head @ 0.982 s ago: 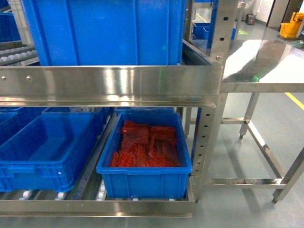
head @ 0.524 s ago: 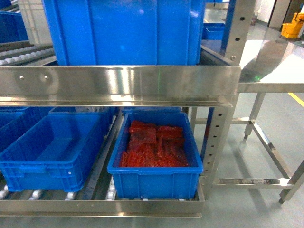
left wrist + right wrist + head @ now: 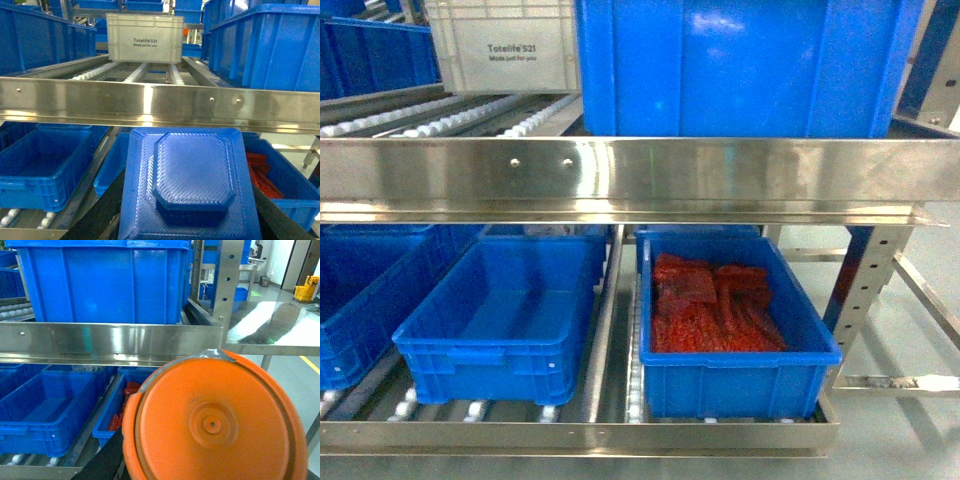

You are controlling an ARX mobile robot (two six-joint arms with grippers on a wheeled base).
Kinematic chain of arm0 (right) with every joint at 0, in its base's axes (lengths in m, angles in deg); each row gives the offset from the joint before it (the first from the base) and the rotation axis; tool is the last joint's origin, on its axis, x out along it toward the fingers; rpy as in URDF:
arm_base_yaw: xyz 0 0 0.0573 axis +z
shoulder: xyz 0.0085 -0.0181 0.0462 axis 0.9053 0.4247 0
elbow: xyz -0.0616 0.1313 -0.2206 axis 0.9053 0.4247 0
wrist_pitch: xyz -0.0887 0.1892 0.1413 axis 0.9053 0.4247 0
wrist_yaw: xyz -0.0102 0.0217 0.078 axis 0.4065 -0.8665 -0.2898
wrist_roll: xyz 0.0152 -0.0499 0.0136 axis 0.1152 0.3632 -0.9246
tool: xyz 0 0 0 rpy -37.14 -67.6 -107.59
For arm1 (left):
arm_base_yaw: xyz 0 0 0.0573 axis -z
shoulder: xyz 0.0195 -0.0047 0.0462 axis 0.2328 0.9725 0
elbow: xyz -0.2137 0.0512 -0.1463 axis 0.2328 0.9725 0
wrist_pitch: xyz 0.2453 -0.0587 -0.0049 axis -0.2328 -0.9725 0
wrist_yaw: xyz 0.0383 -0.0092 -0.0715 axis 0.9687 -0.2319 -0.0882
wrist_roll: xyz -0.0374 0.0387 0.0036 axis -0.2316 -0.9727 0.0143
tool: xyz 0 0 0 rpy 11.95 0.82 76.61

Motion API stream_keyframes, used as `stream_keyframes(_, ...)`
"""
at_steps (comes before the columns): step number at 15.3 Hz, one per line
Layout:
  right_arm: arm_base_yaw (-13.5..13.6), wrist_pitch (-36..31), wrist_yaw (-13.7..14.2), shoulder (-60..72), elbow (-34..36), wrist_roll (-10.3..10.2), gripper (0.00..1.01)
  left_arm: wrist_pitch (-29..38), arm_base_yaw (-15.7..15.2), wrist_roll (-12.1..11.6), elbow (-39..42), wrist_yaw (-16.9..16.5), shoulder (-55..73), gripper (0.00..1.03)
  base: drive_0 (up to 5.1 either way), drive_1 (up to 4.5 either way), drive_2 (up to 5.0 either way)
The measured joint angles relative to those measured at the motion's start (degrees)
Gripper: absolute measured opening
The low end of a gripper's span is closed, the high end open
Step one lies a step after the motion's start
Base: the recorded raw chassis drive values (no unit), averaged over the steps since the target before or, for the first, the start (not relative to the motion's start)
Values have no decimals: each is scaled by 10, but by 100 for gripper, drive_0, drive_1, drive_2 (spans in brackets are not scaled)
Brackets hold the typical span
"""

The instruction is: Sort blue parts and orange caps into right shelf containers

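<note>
A blue part (image 3: 190, 185), a ribbed square plate with a raised octagonal centre, fills the bottom of the left wrist view; my left gripper (image 3: 187, 222) is shut on it, dark fingers (image 3: 102, 220) showing at its sides. My right gripper (image 3: 215, 460) is shut on a round orange cap (image 3: 212, 425) that covers the lower right wrist view. Ahead stands the shelf with blue containers: one holding red-orange pieces (image 3: 735, 375), an empty one (image 3: 485, 355) left of it, and a big one (image 3: 740, 65) on the upper level. Neither gripper shows in the head view.
A steel shelf rail (image 3: 620, 170) runs across at mid height, with roller tracks (image 3: 450, 115) behind it. A pale grey crate (image 3: 500, 45) sits on the upper level at the left. A steel table (image 3: 272, 325) stands right of the shelf, and a shelf post (image 3: 865, 290) with its floor frame.
The shelf has slid rightward in the head view. The steel table at the right has left that view, and the pale grey crate has come in at the upper left.
</note>
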Motion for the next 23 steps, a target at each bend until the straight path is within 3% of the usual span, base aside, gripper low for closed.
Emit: stream_keyframes(23, 0, 0, 0, 0, 0, 0, 43, 0, 0, 0, 0, 0, 0, 41, -512, 233, 233)
